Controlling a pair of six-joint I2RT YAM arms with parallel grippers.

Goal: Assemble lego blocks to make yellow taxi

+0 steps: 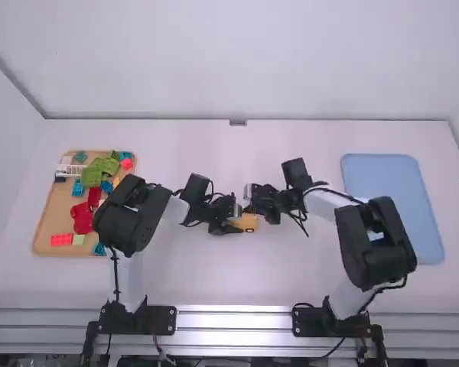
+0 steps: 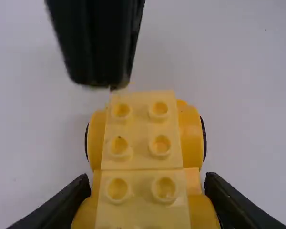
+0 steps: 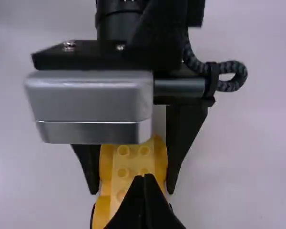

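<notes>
**blockhead:** ok so where's the yellow build at? And what are the 2 grippers up to?

**studcounter:** It's around the middle of the white table, between the 2 arms. The left gripper has it pinched, 1 finger on each side. The left wrist view has 6 round studs on top in 2 columns, with rounded yellow sides and thin dark edges.

**blockhead:** and the right gripper?

**studcounter:** Its 2 fingers are pressed together into a point, nothing between them. They're right by the far end of the build from the left gripper. Can't tell if they actually touch it.

**blockhead:** rest of the table?

**studcounter:** Tan tray on the left: green pieces, a big red piece, a flat red brick with a pale green block just beside it, a white piece and some blue bits. Over on the right there's a light blue tray, partly behind the right arm.
</notes>
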